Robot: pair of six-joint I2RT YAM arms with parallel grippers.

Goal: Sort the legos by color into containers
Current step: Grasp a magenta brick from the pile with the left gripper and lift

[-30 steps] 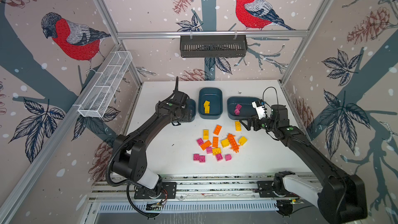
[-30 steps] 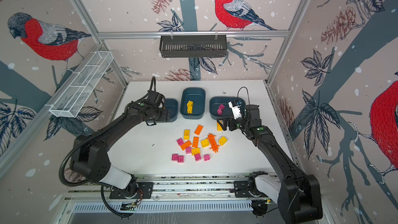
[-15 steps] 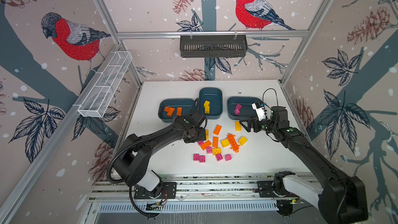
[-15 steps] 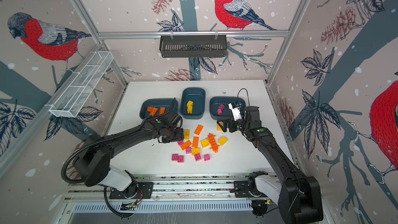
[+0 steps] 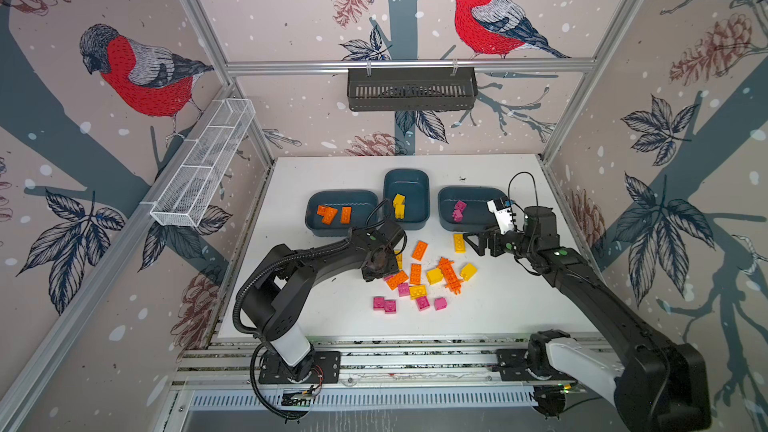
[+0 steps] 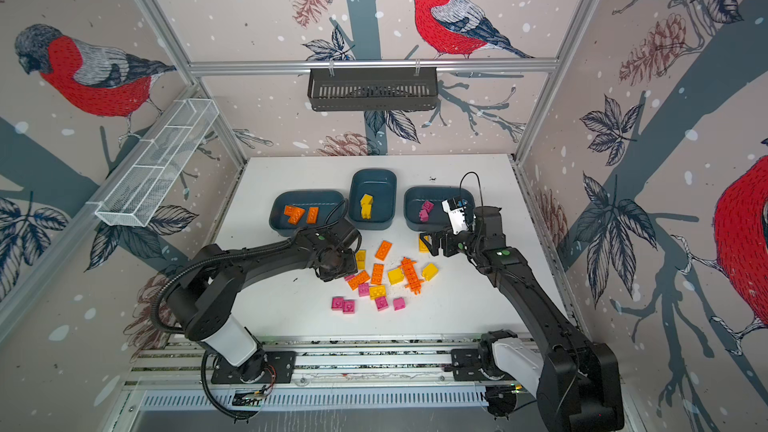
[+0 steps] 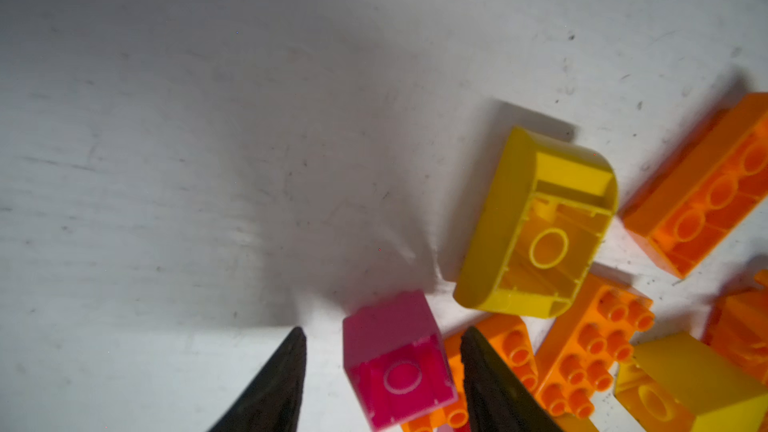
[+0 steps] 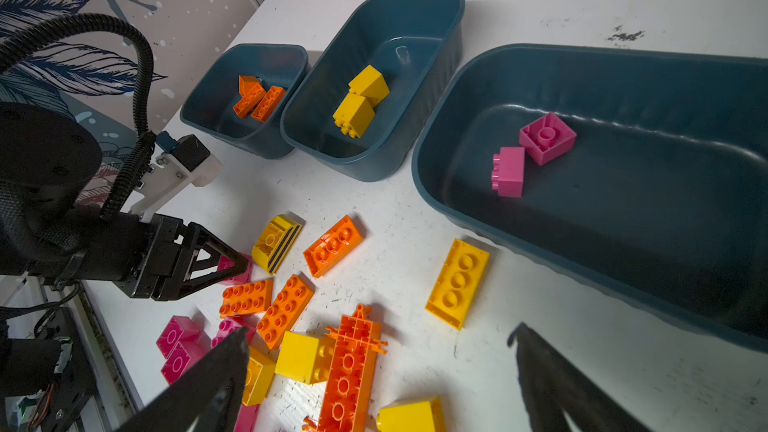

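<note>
White tabletop [image 5: 324, 172] holds three teal containers [image 5: 405, 178] at the back, with loose legos [image 5: 415, 274] in front. Since a second ago the left gripper [image 7: 383, 331] has swung from the orange-filled container [image 5: 357, 198] to the pile. Its jaws stand apart astride a pink brick [image 7: 395, 361], and an orange brick [image 7: 515, 351] crowds one finger [image 7: 490, 384]. The right gripper [image 8: 380, 330], unmoved, gapes wide near a yellow oblong brick [image 8: 457, 284].

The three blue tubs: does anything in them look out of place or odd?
No brick sits in the wrong tub: orange bricks in the left tub, yellow bricks in the middle tub, pink bricks in the right tub. The one oddity: the middle tub is turned end-on, while its neighbours lie crosswise.
</note>
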